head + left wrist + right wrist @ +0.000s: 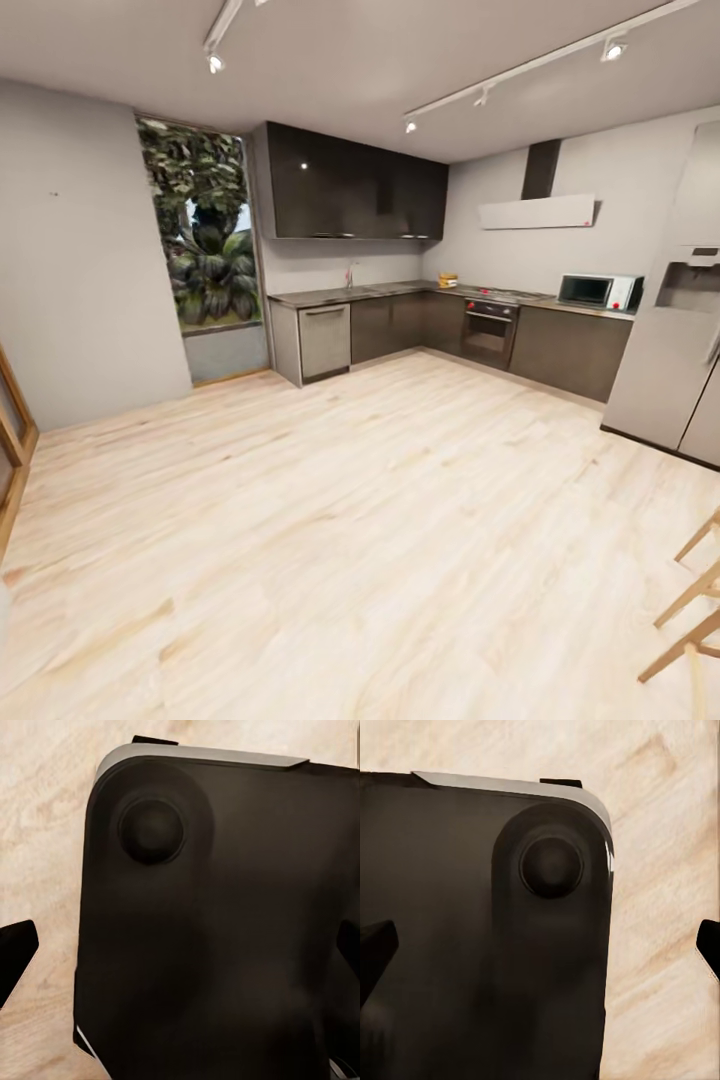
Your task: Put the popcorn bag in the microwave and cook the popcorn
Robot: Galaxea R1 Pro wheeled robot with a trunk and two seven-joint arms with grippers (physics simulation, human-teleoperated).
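- Far across the room, on the countertop [400, 291] near its corner, just left of the stove: a small yellowish thing, likely the popcorn bag [447, 280]; too small and blurred to tell its long axis or which way its mouth points.
- Microwave [598, 291] on the right run of the same counter, well apart from the bag, door facing into the room.
- Oven [489, 332] between the two, under the counter; fridge [672, 340] just right of the microwave.
- Wide bare wood floor [330, 520] in front.
- Left gripper [180, 952]: dark fingertips [16, 952] at the frame's edges, spread wide, nothing between, above the robot's black base [217, 945].
- Right gripper [540, 952]: likewise wide apart and holding nothing.
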